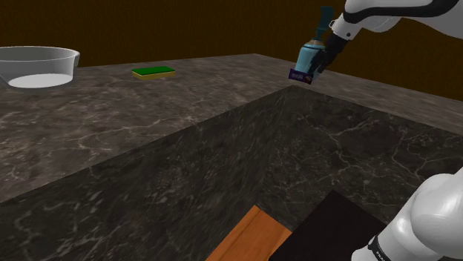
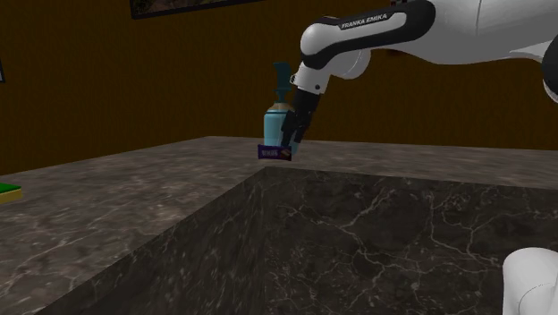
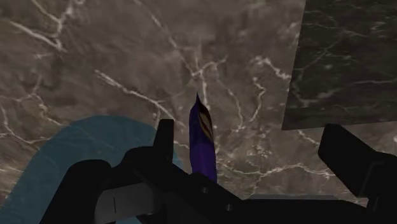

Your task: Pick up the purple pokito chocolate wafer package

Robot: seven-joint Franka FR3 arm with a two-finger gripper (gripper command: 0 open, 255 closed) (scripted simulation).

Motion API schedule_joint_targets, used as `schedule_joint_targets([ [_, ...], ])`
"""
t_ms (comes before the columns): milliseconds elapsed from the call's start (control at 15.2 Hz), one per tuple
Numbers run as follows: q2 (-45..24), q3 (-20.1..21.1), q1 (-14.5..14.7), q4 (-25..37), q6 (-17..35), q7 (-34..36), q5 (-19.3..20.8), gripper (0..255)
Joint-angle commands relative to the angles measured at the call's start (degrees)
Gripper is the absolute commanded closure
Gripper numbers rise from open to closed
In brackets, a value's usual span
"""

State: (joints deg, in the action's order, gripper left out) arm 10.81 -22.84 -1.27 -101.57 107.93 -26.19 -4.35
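The purple wafer package (image 1: 299,75) is a thin flat pack standing on its edge on the dark marble counter (image 1: 111,126), close to the counter's inner corner. It sits right in front of a blue bottle (image 1: 310,52) with a dark teal cap. In the second exterior view the package (image 2: 273,152) shows its label side, with the bottle (image 2: 275,121) behind it. My gripper (image 1: 312,72) (image 2: 291,143) comes down at a slant over both. In the wrist view the package (image 3: 203,146) appears edge-on within my open gripper (image 3: 248,137), close to the finger beside the bottle (image 3: 83,146) and well apart from the other.
A green and yellow sponge (image 1: 153,72) (image 2: 7,190) lies farther along the counter. A clear glass bowl (image 1: 33,65) stands at the shoulder view's far left. The counter's front face drops to a wooden floor strip (image 1: 248,237). A brown wall runs behind.
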Motion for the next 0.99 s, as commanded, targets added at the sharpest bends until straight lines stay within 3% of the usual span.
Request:
schedule_joint_targets([
  [0,-3.67,-2.23,-0.46,4.32,-0.33,-2.85,-3.35,0],
  [660,-3.17,-2.29,-0.62,-1.97,5.56,-3.89,-3.71,0],
  [726,-3.08,-2.25,-0.61,-2.07,5.59,-3.83,-3.65,255],
  [924,-3.07,-2.22,-0.6,-2.06,5.57,-3.78,-3.64,255],
])
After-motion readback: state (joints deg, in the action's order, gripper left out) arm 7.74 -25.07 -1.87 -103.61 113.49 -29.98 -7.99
